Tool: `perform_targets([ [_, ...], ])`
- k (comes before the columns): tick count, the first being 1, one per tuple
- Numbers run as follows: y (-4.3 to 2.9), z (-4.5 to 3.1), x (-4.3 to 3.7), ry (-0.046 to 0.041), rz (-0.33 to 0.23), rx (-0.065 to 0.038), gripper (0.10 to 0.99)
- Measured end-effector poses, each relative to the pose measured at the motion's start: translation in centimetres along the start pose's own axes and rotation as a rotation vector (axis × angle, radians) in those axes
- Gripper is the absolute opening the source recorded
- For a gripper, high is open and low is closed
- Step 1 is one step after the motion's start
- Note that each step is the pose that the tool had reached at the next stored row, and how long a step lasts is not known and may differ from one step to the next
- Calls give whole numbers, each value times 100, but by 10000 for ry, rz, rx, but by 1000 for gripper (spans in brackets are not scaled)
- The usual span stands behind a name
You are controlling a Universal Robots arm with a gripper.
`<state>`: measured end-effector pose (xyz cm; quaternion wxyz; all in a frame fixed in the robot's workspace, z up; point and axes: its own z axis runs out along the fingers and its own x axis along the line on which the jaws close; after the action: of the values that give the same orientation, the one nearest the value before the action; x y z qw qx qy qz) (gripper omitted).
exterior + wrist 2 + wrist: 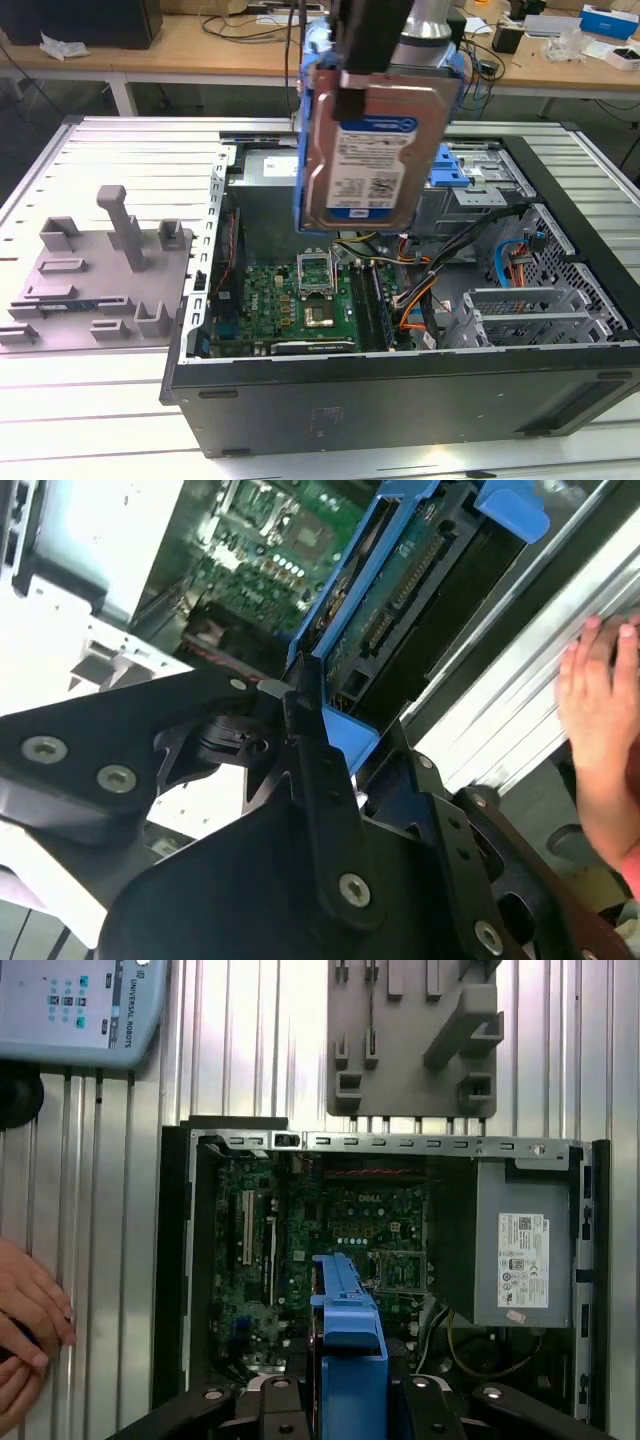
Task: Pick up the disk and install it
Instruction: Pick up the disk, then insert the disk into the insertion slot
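Exterior view shows the disk hanging upright beneath the end effector, which apparently clamps its top edge.

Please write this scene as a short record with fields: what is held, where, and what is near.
holding: gripper shut on the disk
position: roughly upright in the air above the open computer case
inside: motherboard exposed
nearby: grey fixture at the exterior view's left of the case; person's hand beside the case

cables and drive cage crowd the open case.
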<state>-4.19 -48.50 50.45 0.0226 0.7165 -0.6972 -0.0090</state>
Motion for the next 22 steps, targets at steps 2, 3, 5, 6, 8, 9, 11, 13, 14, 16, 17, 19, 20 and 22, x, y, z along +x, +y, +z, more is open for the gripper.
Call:
perform_targets([
  [2, -155, -6, 55, -1, 0, -3, 369],
  [3, -224, -8, 77, -2, 2, -4, 369],
  [5, -352, -13, 115, -1, 1, -6, 369],
  [6, -372, -14, 119, 0, 0, -4, 369],
  [8, -379, -14, 119, -2, 0, -5, 369],
  [9, -379, -14, 119, -2, 2, -5, 369],
  [11, -381, -15, 120, 0, 0, -5, 369],
  [13, -387, -15, 120, -1, 1, -5, 369],
  [14, -391, -15, 120, -1, 1, -5, 369],
  [16, -393, -15, 120, -1, 1, -6, 369],
  [17, -394, -15, 120, -1, 0, -5, 369],
  [19, -395, -15, 120, -2, 1, -5, 369],
  [20, -396, -15, 120, -1, 1, -5, 369],
  [22, -397, -15, 120, -1, 1, -5, 369],
])
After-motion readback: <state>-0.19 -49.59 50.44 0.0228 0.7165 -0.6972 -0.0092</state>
